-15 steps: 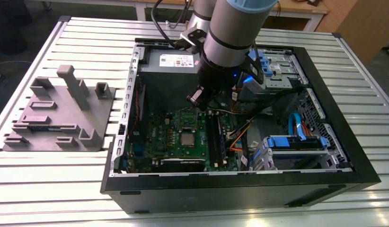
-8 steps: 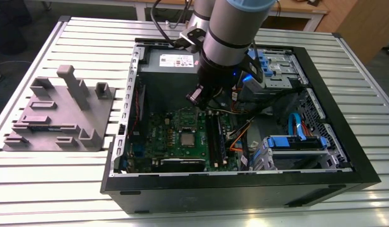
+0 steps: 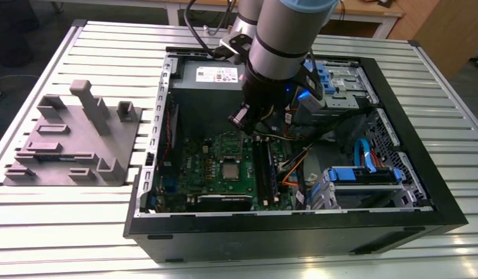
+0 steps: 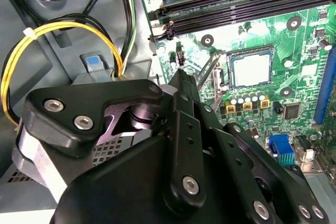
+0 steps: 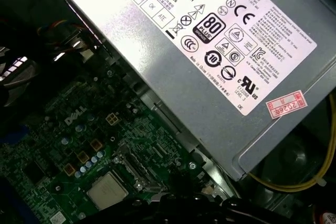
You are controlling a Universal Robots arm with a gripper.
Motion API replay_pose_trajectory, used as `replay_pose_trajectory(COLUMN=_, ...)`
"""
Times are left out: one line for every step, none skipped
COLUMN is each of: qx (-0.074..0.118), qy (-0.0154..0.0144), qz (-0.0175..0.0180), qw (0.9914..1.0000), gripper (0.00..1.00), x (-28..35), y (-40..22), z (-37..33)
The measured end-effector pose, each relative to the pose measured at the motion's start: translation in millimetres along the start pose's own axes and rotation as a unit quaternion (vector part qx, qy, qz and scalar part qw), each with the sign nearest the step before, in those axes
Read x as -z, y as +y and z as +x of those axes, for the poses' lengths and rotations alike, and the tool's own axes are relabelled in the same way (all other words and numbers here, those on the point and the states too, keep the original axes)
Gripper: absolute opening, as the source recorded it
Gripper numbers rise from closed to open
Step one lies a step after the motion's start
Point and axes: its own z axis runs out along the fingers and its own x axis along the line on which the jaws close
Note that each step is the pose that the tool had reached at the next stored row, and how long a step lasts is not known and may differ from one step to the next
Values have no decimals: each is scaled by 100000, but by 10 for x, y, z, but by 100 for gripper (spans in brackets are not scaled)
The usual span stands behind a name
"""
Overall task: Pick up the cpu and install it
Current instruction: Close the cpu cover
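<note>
motherboard (image 3: 223, 168) holds cpu (image 3: 230, 170); tool (image 4: 181, 80) tips hidden.

- big white label (image 5: 210, 30) on the grey power supply (image 5: 173, 93): small print lines, tick boxes, a bunch of certification marks, not gonna spell it out
- little red-bordered sticker (image 5: 286, 103) next to it, stamped characters
- white logo print (image 5: 75, 119) on the green motherboard (image 5: 52, 150)

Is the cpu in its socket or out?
In. The cpu lies flat inside the socket on the motherboard, with the metal frame raised beside it.
</note>
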Motion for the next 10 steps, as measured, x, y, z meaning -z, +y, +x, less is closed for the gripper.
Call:
replay_pose_trajectory(qx=87, qy=16, qz=1, qw=100000, gripper=10, x=2, y=1, z=0)
replay_pose_trajectory(qx=175, qy=25, qz=1, qw=100000, gripper=10, x=3, y=2, z=-1)
replay_pose_trajectory(qx=252, qy=30, qz=0, qw=100000, gripper=10, x=3, y=3, z=-1)
replay_pose_trajectory(qx=325, qy=38, qz=0, qw=99999, gripper=10, x=5, y=3, z=-1)
replay_pose_trajectory(qx=384, qy=48, qz=1, qw=99999, gripper=10, x=7, y=4, z=-2)
replay_pose_trajectory(qx=436, qy=54, qz=0, qw=99999, gripper=10, x=9, y=4, z=-2)
replay_pose_trajectory(qx=475, qy=57, qz=-1, qw=99999, gripper=10, x=11, y=5, z=-2)
replay_pose_trajectory(qx=509, qy=67, qz=1, qw=99999, gripper=10, x=15, y=5, z=-2)
replay_pose_trajectory(qx=541, qy=74, qz=3, qw=99999, gripper=10, x=18, y=5, z=-2)
replay_pose_trajectory(qx=574, qy=81, qz=3, qw=99998, gripper=10, x=22, y=6, z=-2)
